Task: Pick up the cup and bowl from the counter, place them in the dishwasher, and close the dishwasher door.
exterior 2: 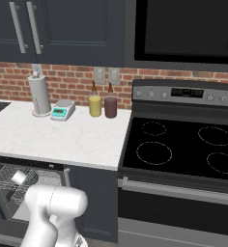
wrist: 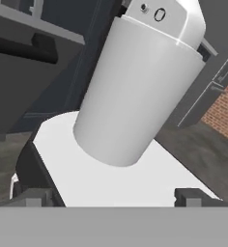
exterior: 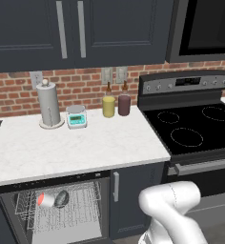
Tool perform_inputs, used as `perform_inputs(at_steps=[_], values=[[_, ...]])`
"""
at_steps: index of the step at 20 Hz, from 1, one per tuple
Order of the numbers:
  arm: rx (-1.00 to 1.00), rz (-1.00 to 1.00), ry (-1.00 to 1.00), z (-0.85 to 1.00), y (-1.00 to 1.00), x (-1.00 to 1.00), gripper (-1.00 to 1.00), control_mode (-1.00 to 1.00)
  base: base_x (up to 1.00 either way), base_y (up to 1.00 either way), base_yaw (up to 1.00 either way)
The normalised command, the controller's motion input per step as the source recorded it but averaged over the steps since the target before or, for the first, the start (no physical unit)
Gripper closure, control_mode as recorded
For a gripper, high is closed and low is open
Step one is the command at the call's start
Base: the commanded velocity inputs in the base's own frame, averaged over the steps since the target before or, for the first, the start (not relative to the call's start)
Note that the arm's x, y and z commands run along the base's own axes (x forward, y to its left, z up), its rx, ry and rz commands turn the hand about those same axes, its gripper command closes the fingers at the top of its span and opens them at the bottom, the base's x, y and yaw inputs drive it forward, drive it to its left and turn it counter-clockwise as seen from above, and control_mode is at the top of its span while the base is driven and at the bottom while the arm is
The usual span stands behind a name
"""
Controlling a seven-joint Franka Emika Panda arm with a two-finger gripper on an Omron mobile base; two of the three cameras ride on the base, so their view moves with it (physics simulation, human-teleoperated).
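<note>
The dishwasher (exterior: 9,209) under the counter (exterior: 86,143) stands open, its wire rack (exterior: 86,209) pulled into sight. In the rack the cup (exterior: 45,199) lies on its side, red inside facing left. The dark bowl (exterior: 62,198) rests tilted right beside it. From the right base view the cup (exterior 2: 19,177) shows in the same rack (exterior 2: 2,181), under the counter (exterior 2: 77,137). The dishwasher door is out of view. My gripper (wrist: 113,198) is open, its fingertips (wrist: 35,198) far apart at the bottom of the hand view with nothing between them.
On the counter by the brick wall stand a paper towel roll (exterior: 48,104), a small scale (exterior: 76,116), a yellow bottle (exterior: 108,105) and a maroon bottle (exterior: 124,103). The black stove (exterior: 195,128) is to the right. A narrow cabinet door (exterior: 133,190) separates it from the dishwasher.
</note>
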Motion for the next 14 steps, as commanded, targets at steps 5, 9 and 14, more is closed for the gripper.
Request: perform_inputs(at_steps=[5, 9, 14], values=[[0.0, 0.0, 0.0, 0.0, -0.32, 0.0, -1.0, -1.0, 0.0, 0.0, 0.0], [0.0, -0.01, 0.0, 0.0, -0.19, 0.0, -1.0, -1.0, 0.0, 0.0, 0.0], [0.0, 0.0, 0.0, 0.0, -0.3, 0.02, -1.0, -1.0, 0.0, 0.0, 0.0]])
